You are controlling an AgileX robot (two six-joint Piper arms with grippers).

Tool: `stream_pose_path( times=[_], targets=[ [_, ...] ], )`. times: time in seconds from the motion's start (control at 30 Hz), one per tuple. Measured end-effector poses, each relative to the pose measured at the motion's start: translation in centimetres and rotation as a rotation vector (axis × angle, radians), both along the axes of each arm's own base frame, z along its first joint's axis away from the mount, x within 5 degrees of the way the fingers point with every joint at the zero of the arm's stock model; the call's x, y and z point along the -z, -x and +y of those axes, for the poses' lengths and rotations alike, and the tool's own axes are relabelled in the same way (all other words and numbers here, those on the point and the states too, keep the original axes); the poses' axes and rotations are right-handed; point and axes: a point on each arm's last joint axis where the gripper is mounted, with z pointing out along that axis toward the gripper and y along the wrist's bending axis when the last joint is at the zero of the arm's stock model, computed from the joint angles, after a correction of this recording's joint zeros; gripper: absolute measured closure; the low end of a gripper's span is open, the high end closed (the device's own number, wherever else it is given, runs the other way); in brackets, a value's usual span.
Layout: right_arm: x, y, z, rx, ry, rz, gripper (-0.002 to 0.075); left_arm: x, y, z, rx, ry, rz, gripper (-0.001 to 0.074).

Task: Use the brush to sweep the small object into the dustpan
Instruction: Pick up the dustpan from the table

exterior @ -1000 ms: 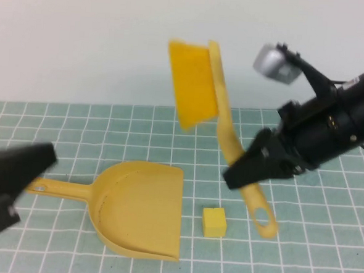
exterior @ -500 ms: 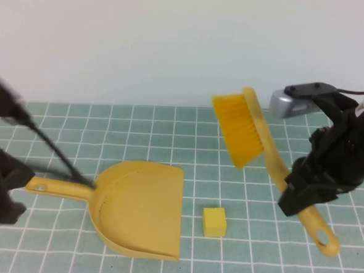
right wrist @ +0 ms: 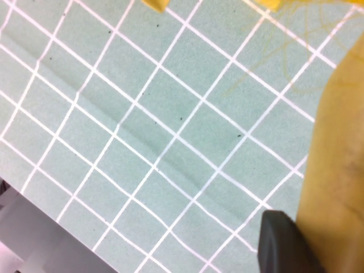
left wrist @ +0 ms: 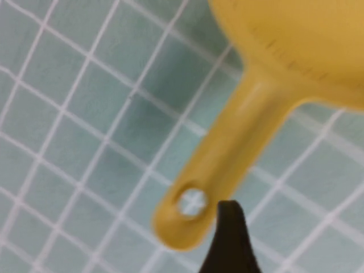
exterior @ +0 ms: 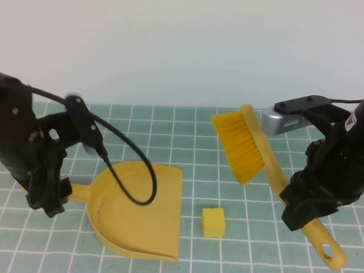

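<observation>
1. Right gripper (exterior: 298, 208), right side of the table, is clamped on the brush (exterior: 263, 169) handle; bristles are raised, above and right of the small object (exterior: 214, 222).
2. Small object sits on the table (exterior: 170, 120), just beside the dustpan (exterior: 137, 211) front edge, not touching.
3. Left gripper (exterior: 48, 196) is over the dustpan handle end; finger state: cannot tell.

High cam raised, angled down at table, wrist cams close, left shares dustpan (left wrist: 239, 136) handle w/ high.
</observation>
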Motion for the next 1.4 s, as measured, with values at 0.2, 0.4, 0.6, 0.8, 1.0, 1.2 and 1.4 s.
stream_pose_path(
  times=[0.2,0.4,0.6,0.8,1.0,1.2,1.4],
  targets=[
    [0.0,0.0,0.0,0.023,0.003,0.007,0.0548,1.4,-1.6,-0.1,0.046,-0.045,-0.050,0.0244],
    [0.0,0.0,-0.1,0.029,0.007,0.008,0.0548,2.4,-2.2,-0.4,0.138,-0.078,-0.044,0.0244],
    [0.0,0.0,-0.1,0.044,0.011,0.011,0.0548,4.6,-3.1,-0.7,0.197,-0.103,0.002,0.0244],
    [0.0,0.0,-0.2,0.074,0.022,0.015,0.0548,7.0,-3.8,-1.0,0.285,-0.140,0.047,0.0244],
    [0.1,-0.2,-0.6,0.119,0.067,0.005,0.0548,8.1,-4.2,-1.1,0.330,-0.156,0.062,0.0337],
    [0.2,-0.2,-0.6,0.158,0.099,0.000,0.0548,8.2,-3.9,-1.1,0.340,-0.170,0.102,0.0732],
    [2.0,1.0,-0.5,0.194,0.237,0.002,0.0548,8.2,-3.1,-2.5,0.423,-0.240,0.131,0.0735]
  ],
)
